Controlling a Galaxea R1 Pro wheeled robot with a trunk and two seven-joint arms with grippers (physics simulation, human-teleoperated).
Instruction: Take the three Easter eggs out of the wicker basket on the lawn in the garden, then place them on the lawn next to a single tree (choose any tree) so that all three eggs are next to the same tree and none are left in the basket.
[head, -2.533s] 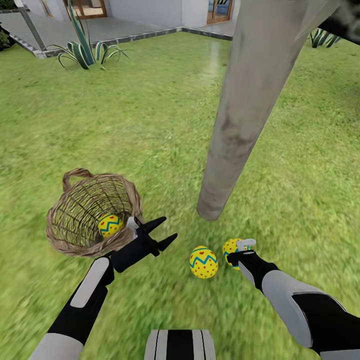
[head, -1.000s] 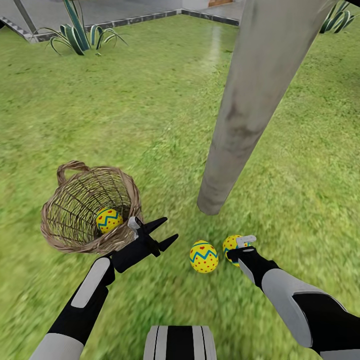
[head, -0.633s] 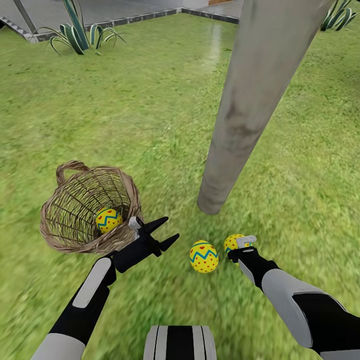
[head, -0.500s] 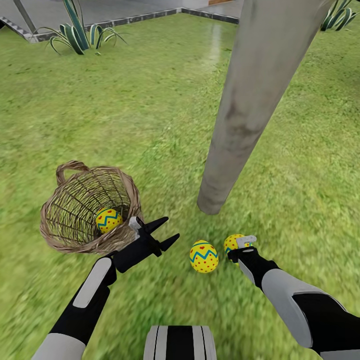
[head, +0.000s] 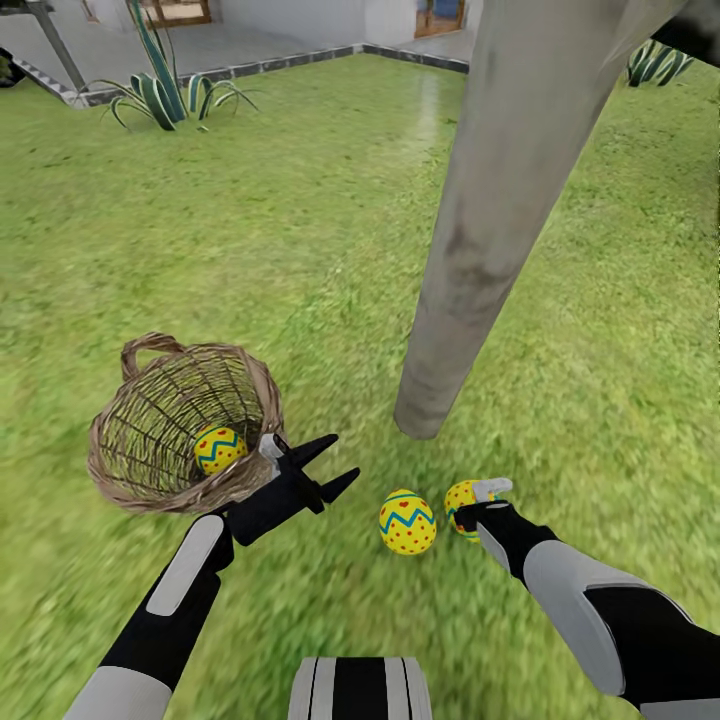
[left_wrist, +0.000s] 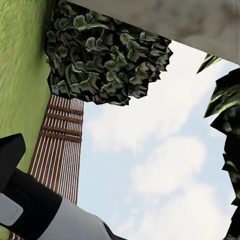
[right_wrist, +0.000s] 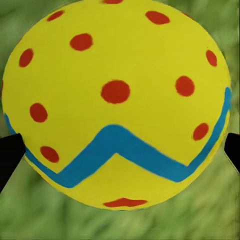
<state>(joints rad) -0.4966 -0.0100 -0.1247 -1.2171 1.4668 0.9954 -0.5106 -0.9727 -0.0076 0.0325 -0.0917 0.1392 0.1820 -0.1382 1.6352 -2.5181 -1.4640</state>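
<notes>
**One egg in the basket, two on the grass by the trunk**

Where the head view's lower left shows the wicker basket (head: 185, 425), it is tipped so that its mouth faces up and toward the camera, its loop handle (head: 150, 348) at the far rim. One Easter egg (head: 219, 449) lies inside against the near wall, its blue zigzag band running roughly level across it; its long axis cannot be judged from here.

Just right of the basket's near rim hangs the left gripper (head: 325, 465), its two dark fingers spread wide apart with nothing between them, pointing up and to the right over the lawn (head: 300, 230). The left wrist view looks up at sky, dark foliage and a brown slatted structure (left_wrist: 59, 145).

At lower centre a second egg (head: 407, 522) sits on the grass with its narrower end up, near the foot of the tree (head: 470, 270), whose pale trunk leans toward the upper right.

Just beside it to the right, a third egg (head: 464, 496) lies on the grass with the right gripper (head: 478, 506) at it. In the right wrist view (very close) this egg (right_wrist: 117, 102) sits between two dark fingertips (right_wrist: 10, 152) that lie at its opposite sides; whether they are pressing on it cannot be told.

No writing or labels are legible.
</notes>
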